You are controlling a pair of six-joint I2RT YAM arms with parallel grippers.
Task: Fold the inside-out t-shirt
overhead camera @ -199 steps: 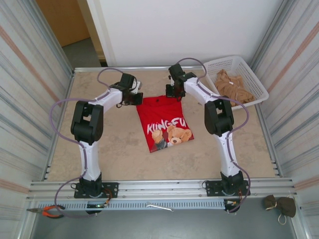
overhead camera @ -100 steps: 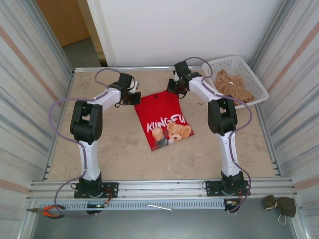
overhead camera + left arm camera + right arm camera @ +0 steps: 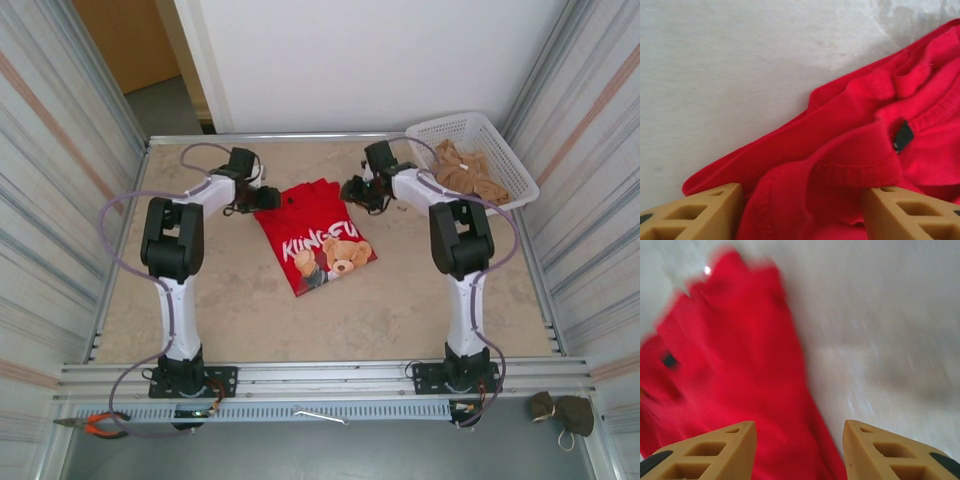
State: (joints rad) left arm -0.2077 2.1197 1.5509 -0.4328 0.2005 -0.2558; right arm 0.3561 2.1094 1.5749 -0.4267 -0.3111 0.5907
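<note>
1. Left wrist view – the left claw (image 3: 801,191) stands open, its tan fingers astride a rumpled fold of the inside-out t-shirt (image 3: 865,130), pinching nothing.
2. The right claw (image 3: 799,432) gapes too, with the shirt's edge between its fingers and off to its left.
3. The shirt looks a soft, light, floppy knit – likely to sag and crease. It is best pinched at the ribbed collar beside the black tag (image 3: 903,136).
4. It lies mostly flat on the matte counter (image 3: 200,290), between both claws.

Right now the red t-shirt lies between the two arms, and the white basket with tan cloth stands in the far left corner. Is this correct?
Not quite. The top external view shows the white basket with tan cloth in the far right corner, not the left. The red t-shirt does lie between the left arm and the right arm.
</note>
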